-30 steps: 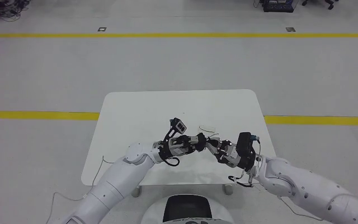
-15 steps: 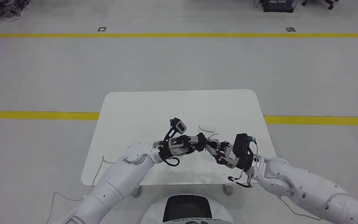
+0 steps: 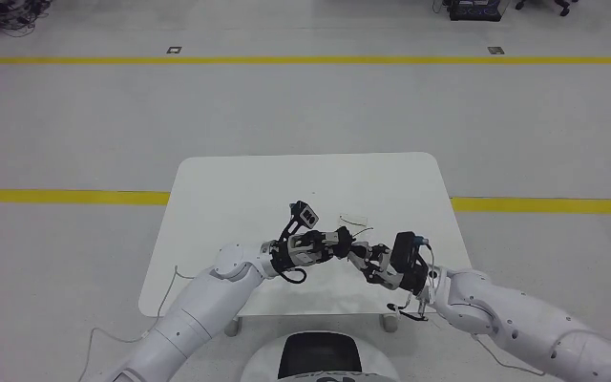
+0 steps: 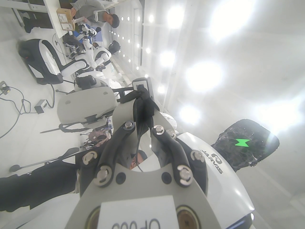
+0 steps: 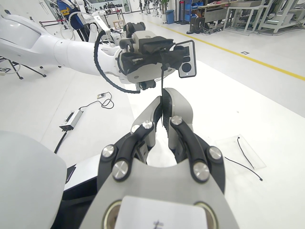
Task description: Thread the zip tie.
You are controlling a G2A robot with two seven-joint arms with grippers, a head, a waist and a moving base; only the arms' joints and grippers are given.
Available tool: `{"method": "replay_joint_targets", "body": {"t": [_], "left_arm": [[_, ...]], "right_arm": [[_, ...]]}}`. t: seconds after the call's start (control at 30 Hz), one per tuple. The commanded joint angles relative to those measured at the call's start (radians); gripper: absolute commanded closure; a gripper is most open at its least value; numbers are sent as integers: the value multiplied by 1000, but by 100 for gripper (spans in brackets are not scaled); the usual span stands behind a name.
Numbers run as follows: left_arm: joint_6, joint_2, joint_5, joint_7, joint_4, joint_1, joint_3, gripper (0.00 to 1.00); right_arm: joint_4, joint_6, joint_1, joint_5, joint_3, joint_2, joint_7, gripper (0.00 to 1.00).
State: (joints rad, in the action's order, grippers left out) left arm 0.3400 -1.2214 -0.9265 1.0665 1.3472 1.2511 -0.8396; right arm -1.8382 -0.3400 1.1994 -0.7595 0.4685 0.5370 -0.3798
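Your white table [image 3: 239,191] stands on a pale floor, and both grippers meet above its near half, almost tip to tip. Closest to you, the right gripper [image 5: 162,107] has its jaws pressed together on the black zip tie [image 5: 162,82], pinching the thin strap edge-on. From there the strap rises straight up, off the tabletop, into the left gripper [image 5: 164,54], just beyond. That gripper's black-padded jaws are also closed around the tie's upper end. Farther out on the table, well apart from the grippers, two spare zip ties [image 5: 244,154] lie loose, one on a clear sheet [image 5: 228,144] and one just beside it. Beyond the table's sides, a yellow line [image 3: 86,197] crosses the floor.
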Motion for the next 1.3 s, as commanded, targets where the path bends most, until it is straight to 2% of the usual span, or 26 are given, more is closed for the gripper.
{"method": "replay_joint_targets", "body": {"t": [0.0,0.3,0.4,0.43,0.47,0.7,0.77,0.9,1.07,1.27], "left_arm": [[0,0,0,0,0,0,0,100],[0,0,0,0,0,0,0,100],[0,0,0,0,0,0,0,100],[0,0,0,0,0,0,0,100],[0,0,0,0,0,0,0,100],[0,0,0,0,0,0,0,100],[-4,0,-1,-13,3,2,0,100],[-19,5,10,-42,26,15,-16,100],[-46,14,11,-50,57,37,-36,100],[-73,18,-28,-44,86,56,-53,100]], "right_arm": [[9,0,4,11,5,1,-1,100],[61,0,35,79,38,-2,-24,100],[82,0,55,170,59,-9,-92,100],[82,0,55,170,59,-9,-92,65],[82,0,55,170,59,-9,-92,0],[82,0,55,170,59,-9,-92,0],[91,0,62,199,67,-5,-90,0],[86,0,87,263,75,-6,-150,0],[61,0,117,283,80,-35,-235,0],[23,0,135,289,73,-73,-308,0]]}}
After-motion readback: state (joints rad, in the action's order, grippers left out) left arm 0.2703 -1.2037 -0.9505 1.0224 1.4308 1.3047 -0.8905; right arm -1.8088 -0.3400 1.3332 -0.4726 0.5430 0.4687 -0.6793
